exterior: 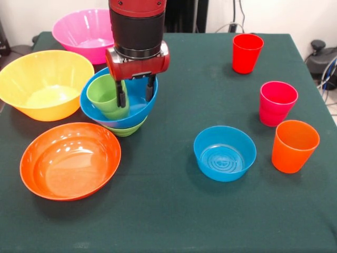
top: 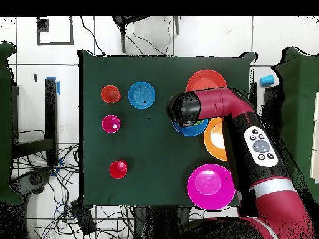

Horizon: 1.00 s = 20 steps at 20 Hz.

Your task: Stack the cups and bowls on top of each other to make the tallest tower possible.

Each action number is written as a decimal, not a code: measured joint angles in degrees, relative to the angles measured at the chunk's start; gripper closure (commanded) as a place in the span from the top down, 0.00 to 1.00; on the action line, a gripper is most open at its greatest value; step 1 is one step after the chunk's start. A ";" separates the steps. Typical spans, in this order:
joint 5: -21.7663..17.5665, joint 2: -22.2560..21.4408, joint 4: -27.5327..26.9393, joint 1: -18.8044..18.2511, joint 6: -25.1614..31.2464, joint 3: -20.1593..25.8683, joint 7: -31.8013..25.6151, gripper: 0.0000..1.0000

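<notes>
Stacked bowls form the tower (exterior: 122, 113) at the counter's (exterior: 174, 211) left-centre in the front view: a small green bowl (exterior: 125, 129) at the bottom, only its rim and lower side showing, with the wide blue bowl (exterior: 138, 108) nested on it. Inside the blue bowl a light green cup (exterior: 105, 95) sits tilted, its mouth turned up and to the left.

Directly above hangs the pincer (exterior: 136, 94), its two dark fingers (exterior: 121, 96) reaching down into the blue bowl. One finger lies against the green cup's right wall, the other stands apart to its right over the blue interior. The jaws are parted; I cannot tell whether the near finger actually grips the cup wall or only touches it. In the overhead view the red and black arm (top: 249, 131) covers most of this stack.

Just left of the tower stands the big yellow-orange bowl (exterior: 45, 84), behind it the big pink bowl (exterior: 84, 32), and in front the shallow orange-red bowl (exterior: 70, 161). All three are upright.

Well to the right, the small translucent blue bowl (exterior: 225, 153) sits upright, ringed bottom visible. Beyond it are three upright cups: the orange cup (exterior: 295, 146) nearest, the magenta-pink cup (exterior: 277, 103) just behind it, and the red cup (exterior: 247, 52) farther back.
</notes>
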 measured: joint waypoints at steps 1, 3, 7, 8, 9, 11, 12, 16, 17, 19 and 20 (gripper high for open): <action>0.00 0.00 0.00 0.04 0.00 0.00 0.00 1.00; -0.06 0.00 0.00 0.14 0.00 0.00 0.00 1.00; -0.17 0.02 -0.01 0.27 -0.26 -0.01 0.00 1.00; -0.17 0.04 0.00 0.30 -0.43 -0.03 0.00 1.00; -0.17 0.06 0.00 0.34 -0.59 -0.05 0.00 1.00; -0.17 0.11 0.00 0.42 -1.05 -0.10 0.00 1.00; -0.17 0.15 0.00 0.48 -1.34 -0.13 0.00 1.00; -0.18 0.17 -0.01 0.77 -2.13 -0.40 0.00 1.00; -0.18 0.17 -0.02 0.81 -2.18 -0.45 0.00 1.00; -0.28 0.17 -0.06 1.07 -2.35 -0.74 0.00 1.00; -0.36 0.16 -0.07 1.12 -2.37 -0.79 0.00 1.00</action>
